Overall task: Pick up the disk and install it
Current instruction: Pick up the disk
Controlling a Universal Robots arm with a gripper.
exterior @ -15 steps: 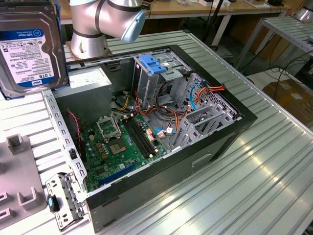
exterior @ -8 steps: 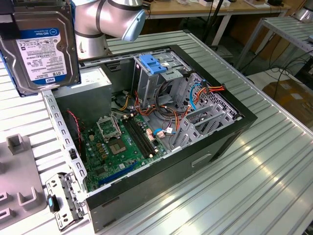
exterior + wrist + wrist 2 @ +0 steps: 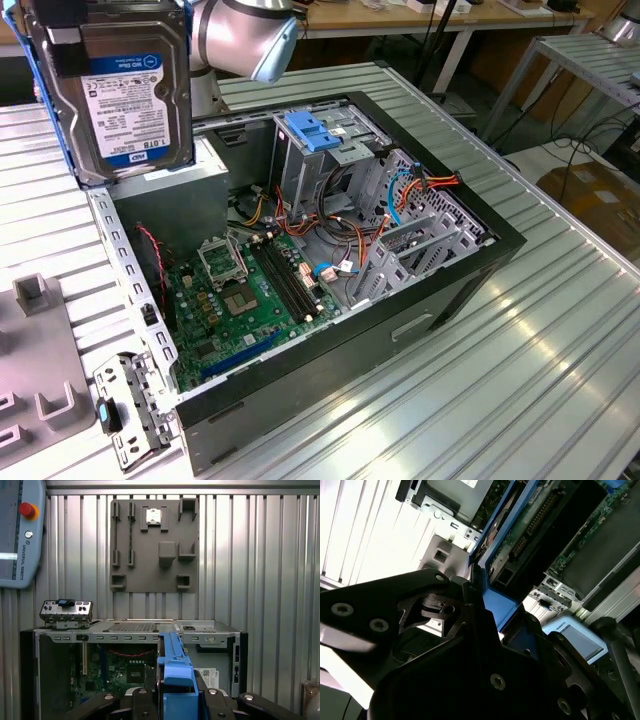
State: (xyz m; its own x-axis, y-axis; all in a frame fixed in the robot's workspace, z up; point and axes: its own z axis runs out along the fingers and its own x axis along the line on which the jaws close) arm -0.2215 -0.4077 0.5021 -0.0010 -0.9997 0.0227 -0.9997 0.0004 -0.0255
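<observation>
Gripper (image 3: 176, 697) clamped on disk (image 3: 128, 88) (dark metal slab, blue plastic rails); aloft above open case (image 3: 470, 275).

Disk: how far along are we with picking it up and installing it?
Done: the disk is picked up. In hand: the gripper is shut on its blue rails, holding it in the air near the open case. Left: installing; the disk is not yet in the drive cage.
</observation>
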